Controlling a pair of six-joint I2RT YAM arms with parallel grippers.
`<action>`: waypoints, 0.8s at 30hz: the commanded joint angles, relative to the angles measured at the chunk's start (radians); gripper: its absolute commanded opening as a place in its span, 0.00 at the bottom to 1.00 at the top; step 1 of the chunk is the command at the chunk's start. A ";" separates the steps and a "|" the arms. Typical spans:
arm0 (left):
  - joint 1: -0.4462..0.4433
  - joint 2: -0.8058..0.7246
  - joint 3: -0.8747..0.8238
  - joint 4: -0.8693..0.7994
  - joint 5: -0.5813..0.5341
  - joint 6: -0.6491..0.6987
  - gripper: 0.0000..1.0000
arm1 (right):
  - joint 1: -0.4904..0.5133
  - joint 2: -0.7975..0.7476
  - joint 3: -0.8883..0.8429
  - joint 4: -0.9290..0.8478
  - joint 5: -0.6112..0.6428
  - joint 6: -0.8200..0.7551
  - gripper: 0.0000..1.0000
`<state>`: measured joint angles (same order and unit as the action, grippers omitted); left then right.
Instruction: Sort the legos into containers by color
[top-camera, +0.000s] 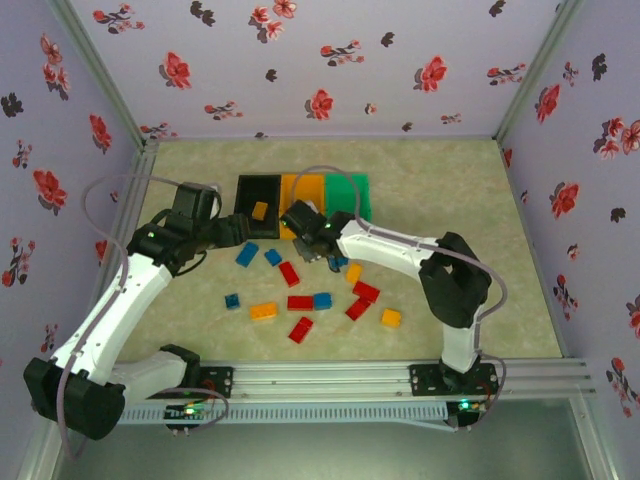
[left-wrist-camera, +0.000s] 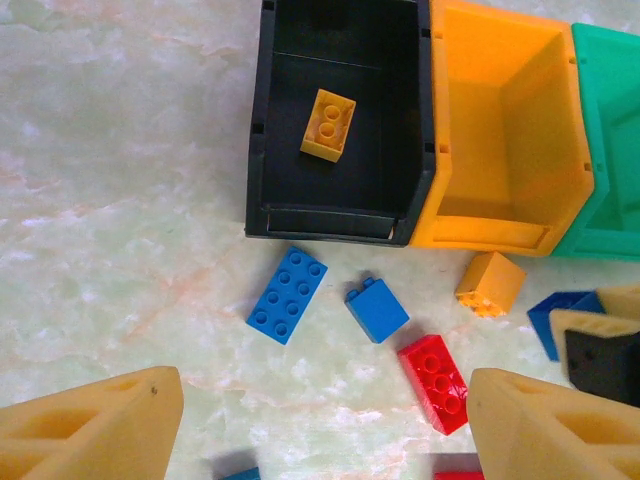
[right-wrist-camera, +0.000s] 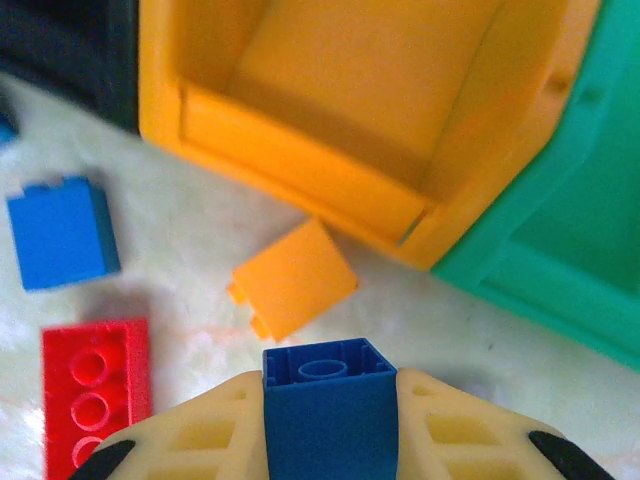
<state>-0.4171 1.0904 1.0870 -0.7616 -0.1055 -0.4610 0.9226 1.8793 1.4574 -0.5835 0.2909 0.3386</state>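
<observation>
Your right gripper (right-wrist-camera: 330, 435) pinches a blue lego (right-wrist-camera: 325, 385) upright, ready for binning by colour; your left gripper (left-wrist-camera: 320, 430) hangs wide open.

Lab test booth, floral walls (top-camera: 300, 60), aluminium rails (top-camera: 350, 378)

Black bin (left-wrist-camera: 258, 120), orange bin (left-wrist-camera: 540, 130), green bin (left-wrist-camera: 612, 130) sitting side by side; yellow brick (left-wrist-camera: 328, 124) lying in black; blue brick (right-wrist-camera: 328, 405) being held; loose bricks (top-camera: 300, 302) lying in front.

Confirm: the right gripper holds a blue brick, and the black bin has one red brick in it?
No. The left wrist view shows the brick in the black bin is orange-yellow, not red. The right gripper does hold a blue brick.
</observation>
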 joint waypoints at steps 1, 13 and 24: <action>-0.006 -0.017 0.002 -0.004 -0.009 0.016 0.76 | -0.030 -0.027 0.073 -0.030 0.001 -0.028 0.23; -0.016 -0.030 -0.009 -0.018 -0.004 0.001 0.75 | -0.116 0.190 0.427 -0.039 -0.034 -0.049 0.24; -0.020 -0.055 -0.015 -0.056 -0.010 -0.013 0.77 | -0.153 0.251 0.545 -0.086 -0.085 -0.047 0.58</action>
<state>-0.4278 1.0634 1.0832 -0.7910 -0.1047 -0.4648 0.7658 2.1731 1.9839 -0.6514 0.2272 0.2955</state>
